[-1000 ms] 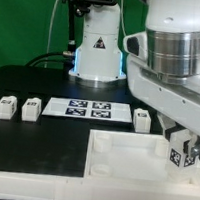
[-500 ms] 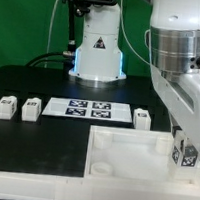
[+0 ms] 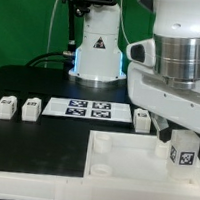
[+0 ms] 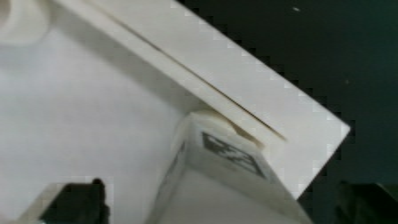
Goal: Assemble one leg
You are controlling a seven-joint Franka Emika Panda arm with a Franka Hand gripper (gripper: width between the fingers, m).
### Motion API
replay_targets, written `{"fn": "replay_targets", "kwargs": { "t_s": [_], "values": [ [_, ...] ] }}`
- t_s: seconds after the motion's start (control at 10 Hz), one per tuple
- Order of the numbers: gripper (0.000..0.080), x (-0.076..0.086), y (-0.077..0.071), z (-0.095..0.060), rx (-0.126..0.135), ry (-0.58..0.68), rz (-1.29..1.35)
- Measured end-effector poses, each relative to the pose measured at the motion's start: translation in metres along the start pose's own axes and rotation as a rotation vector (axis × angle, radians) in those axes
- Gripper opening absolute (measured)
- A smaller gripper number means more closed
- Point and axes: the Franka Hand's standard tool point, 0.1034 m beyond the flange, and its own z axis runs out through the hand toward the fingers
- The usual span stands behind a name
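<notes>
The leg (image 3: pixel 184 153), a small white post with a black-and-white tag, stands upright at the near right corner of the large white tray (image 3: pixel 121 163) on the exterior view's right. My gripper (image 3: pixel 182 146) is right over it, fingers on either side. In the wrist view the leg (image 4: pixel 228 165) sits between the dark fingers (image 4: pixel 71 203). A strip of tray shows between the leg and that finger, so the jaws stand apart from it. The other finger is lost against the black table.
Three more white legs (image 3: pixel 5 105) (image 3: pixel 31 108) (image 3: pixel 141 117) stand on the black table beside the marker board (image 3: pixel 87 110). The robot base (image 3: pixel 98 53) rises behind it. A round corner socket (image 3: pixel 100 170) shows in the tray's near left.
The wrist has turned above the tray corner. The leg stays at that corner but now shows its tag face more squarely than a second ago.
</notes>
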Motion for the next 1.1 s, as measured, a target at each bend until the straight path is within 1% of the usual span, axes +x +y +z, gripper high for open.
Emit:
{"fn": "replay_targets", "kwargs": {
  "t_s": [0.2, 0.3, 0.5, 0.6, 0.7, 0.8, 0.9, 1.0, 1.1],
  "values": [
    [0.0648, 0.0, -0.0008, -0.001, -0.004, 0.009, -0.242],
    [0.0649, -0.0016, -0.0036, -0.0045, -0.014, 0.027, -0.396],
    [0.0649, -0.0008, -0.0024, -0.0071, -0.037, 0.047, -0.685],
    [0.0649, -0.0001, -0.002, -0.0057, -0.041, 0.056, -0.717],
    [0.0526, 0.0007, -0.0016, -0.0059, -0.041, 0.056, -0.723],
    [0.0526, 0.0005, -0.0017, -0.0057, -0.039, 0.056, -0.698],
    [0.0387, 0.0001, -0.0019, -0.0054, -0.036, 0.055, -0.651],
    [0.0293, 0.0006, -0.001, -0.0049, -0.035, 0.055, -0.57],
    [0.0293, 0.0008, -0.0008, -0.0047, -0.032, 0.056, -0.479]
  ]
}}
